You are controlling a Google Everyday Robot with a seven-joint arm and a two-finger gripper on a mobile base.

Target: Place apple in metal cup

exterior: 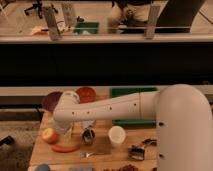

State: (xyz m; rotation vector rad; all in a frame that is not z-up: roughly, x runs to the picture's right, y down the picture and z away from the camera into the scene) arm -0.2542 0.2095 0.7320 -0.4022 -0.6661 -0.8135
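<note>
Findings, left side first. A dark maroon bowl (51,100) sits at the back left of the wooden table (102,148). In front of it, near the left edge, lies the apple (49,135), resting on the tabletop. It is not in any container.

My gripper (66,132) hangs just to the right of the apple, low over the table, below the white wrist housing. Whether it touches the fruit cannot be made out, nor can I tell how my grip stands, wide or narrow.

A long red-orange vegetable (64,148) lies flat just in front of the apple and the gripper. Behind my wrist stands an orange bowl (86,93).

The metal cup (89,136) stands upright right of the gripper, near it but apart from the apple. The white cup (116,135) stands upright further right, clear of the metal cup.

A green tray (131,92) lies at the back right, partly covered by my arm (115,106). A small dark object (138,152) lies at the front right.
</note>
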